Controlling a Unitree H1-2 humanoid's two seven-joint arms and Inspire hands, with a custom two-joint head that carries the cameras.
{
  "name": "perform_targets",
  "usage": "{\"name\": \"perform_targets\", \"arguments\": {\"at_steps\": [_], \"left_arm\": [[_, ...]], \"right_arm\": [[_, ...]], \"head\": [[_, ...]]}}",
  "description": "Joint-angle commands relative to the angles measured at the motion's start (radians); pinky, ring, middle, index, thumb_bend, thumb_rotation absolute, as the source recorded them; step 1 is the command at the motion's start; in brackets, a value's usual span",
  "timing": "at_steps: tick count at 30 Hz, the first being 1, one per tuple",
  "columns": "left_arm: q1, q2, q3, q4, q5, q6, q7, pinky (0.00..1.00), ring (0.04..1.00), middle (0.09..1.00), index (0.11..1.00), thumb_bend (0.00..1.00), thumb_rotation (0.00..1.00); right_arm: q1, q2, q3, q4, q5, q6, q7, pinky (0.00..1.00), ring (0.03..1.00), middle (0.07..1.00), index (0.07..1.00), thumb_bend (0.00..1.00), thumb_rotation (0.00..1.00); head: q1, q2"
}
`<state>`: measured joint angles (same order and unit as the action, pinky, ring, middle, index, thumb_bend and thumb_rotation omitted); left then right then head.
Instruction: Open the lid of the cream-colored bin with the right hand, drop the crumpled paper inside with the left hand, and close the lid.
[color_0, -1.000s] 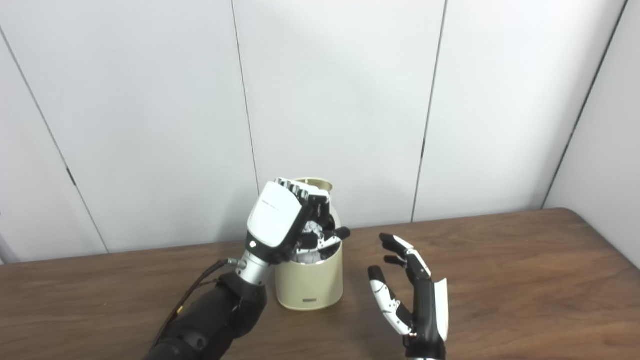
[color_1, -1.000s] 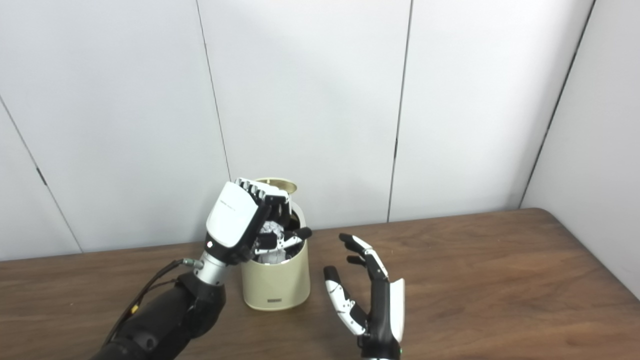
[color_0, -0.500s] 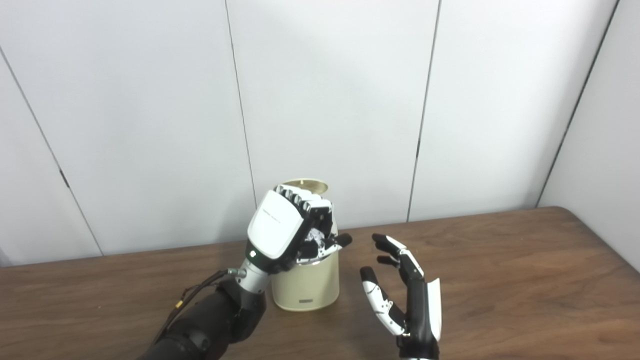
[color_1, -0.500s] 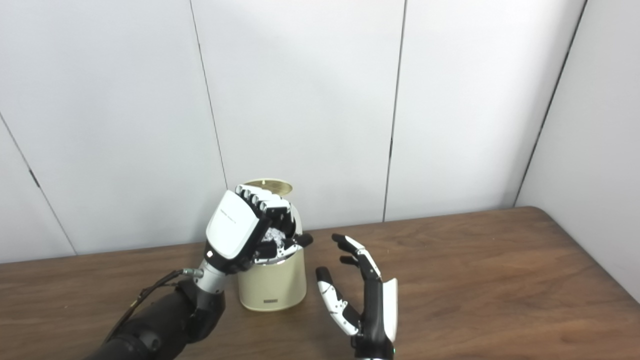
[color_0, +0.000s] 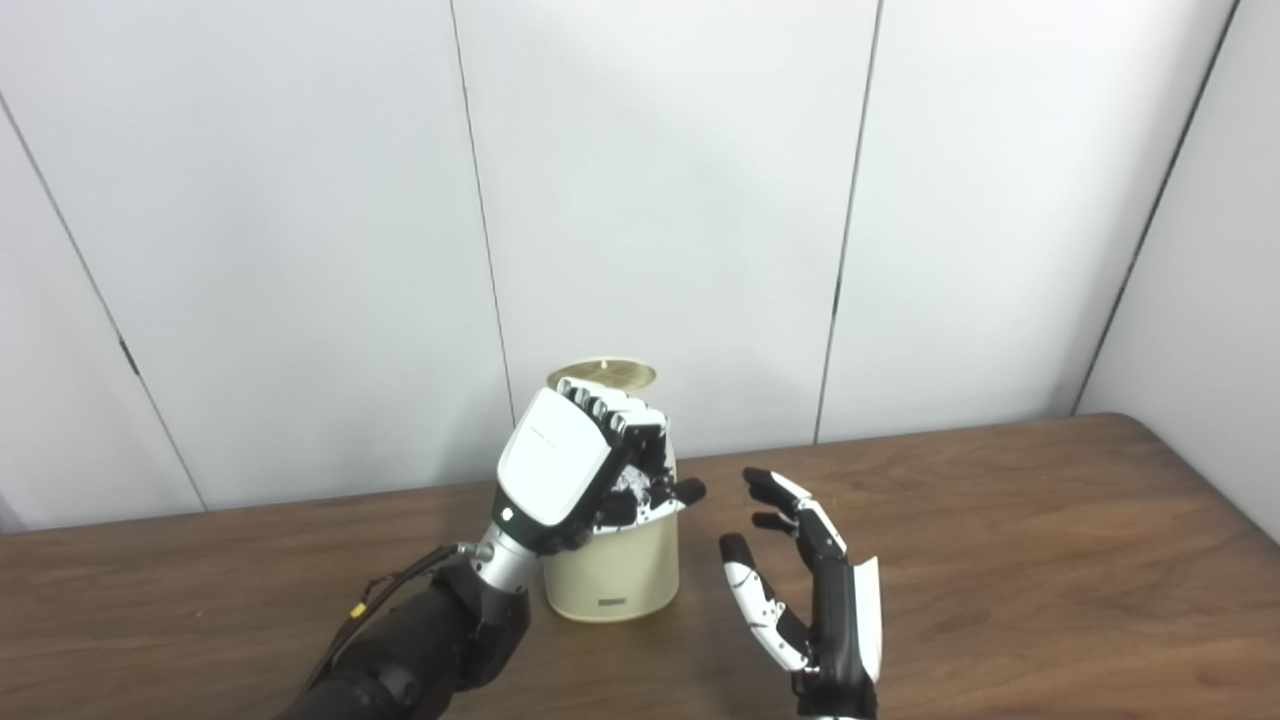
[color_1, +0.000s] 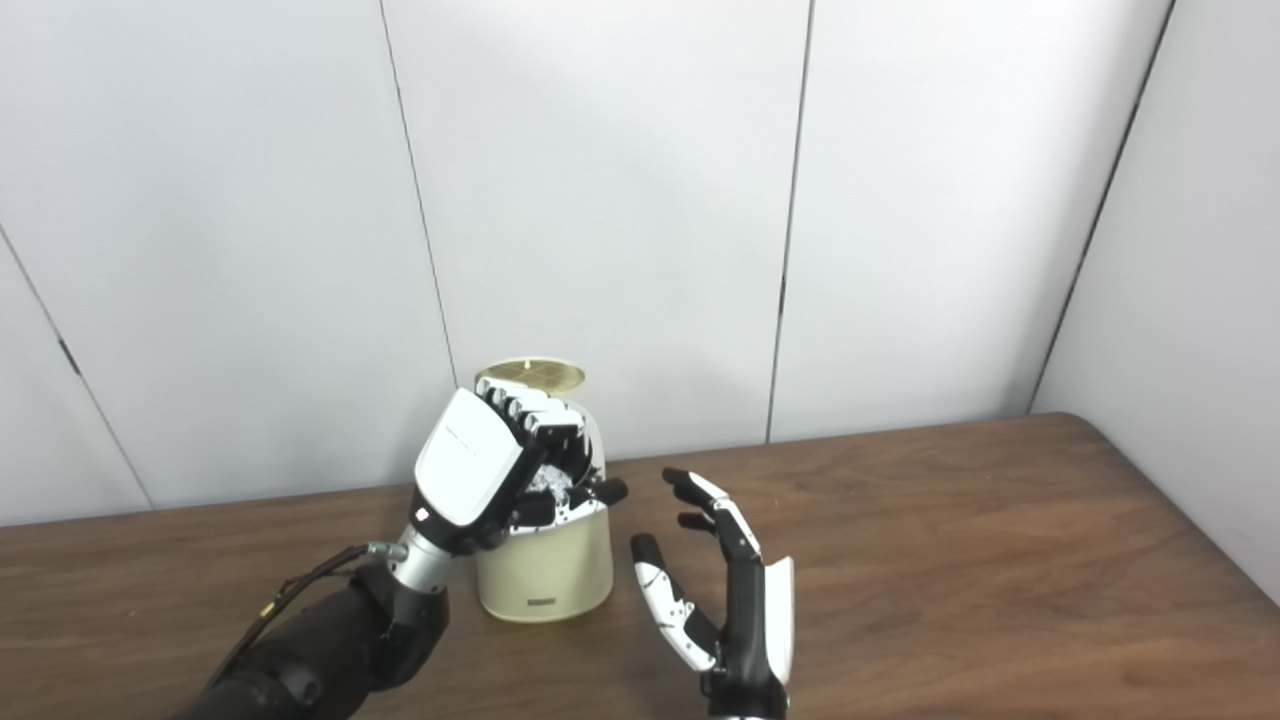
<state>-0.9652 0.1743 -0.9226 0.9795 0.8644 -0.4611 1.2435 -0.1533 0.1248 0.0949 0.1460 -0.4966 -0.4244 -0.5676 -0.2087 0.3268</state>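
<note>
A cream-colored bin (color_0: 612, 568) stands on the wooden table (color_0: 1000, 560) near the back wall, its round lid (color_0: 601, 374) tipped up behind the opening. My left hand (color_0: 575, 468) hovers right over the bin's mouth, fingers curled around the crumpled white paper (color_0: 631, 484), which shows between the fingers and the thumb. My right hand (color_0: 812, 590) stands upright on the table just right of the bin, fingers spread, touching nothing. The inside of the bin is hidden by my left hand.
White wall panels (color_0: 660, 200) close off the back of the table. The table's right edge (color_0: 1210, 480) runs diagonally at the far right. Bare wood lies to the right of my right hand.
My left hand has sunk slightly toward the bin's opening with the paper still in it. The view has shifted a little; my right hand has hardly moved.
</note>
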Motion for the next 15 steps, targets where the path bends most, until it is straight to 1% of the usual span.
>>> {"name": "perform_targets", "arguments": {"at_steps": [1,4,9,15], "left_arm": [[-0.078,0.012,0.014,0.010,0.011,-0.009,0.026,0.05,0.093,0.155,0.196,0.56,0.19],[-0.082,0.013,0.024,0.023,0.026,-0.009,0.026,0.05,0.091,0.153,0.196,0.59,0.19],[-0.088,0.016,0.031,0.039,0.034,-0.009,0.026,0.06,0.094,0.155,0.193,0.60,0.19],[-0.093,0.014,0.031,0.056,0.033,-0.009,0.026,0.06,0.101,0.163,0.202,0.62,0.19]], "right_arm": [[0.103,0.014,0.016,0.067,-0.001,-0.022,0.003,0.65,0.748,0.758,0.728,0.21,0.52],[0.103,0.013,0.016,0.069,0.003,-0.025,0.001,0.66,0.752,0.759,0.731,0.21,0.52],[0.105,0.012,0.019,0.066,-0.011,-0.017,-0.001,0.66,0.751,0.759,0.733,0.21,0.55],[0.108,0.014,0.019,0.062,-0.012,-0.015,-0.002,0.65,0.744,0.753,0.727,0.20,0.54]], "head": [[0.001,-0.001],[0.004,-0.002],[0.002,-0.004],[0.003,-0.003]]}}
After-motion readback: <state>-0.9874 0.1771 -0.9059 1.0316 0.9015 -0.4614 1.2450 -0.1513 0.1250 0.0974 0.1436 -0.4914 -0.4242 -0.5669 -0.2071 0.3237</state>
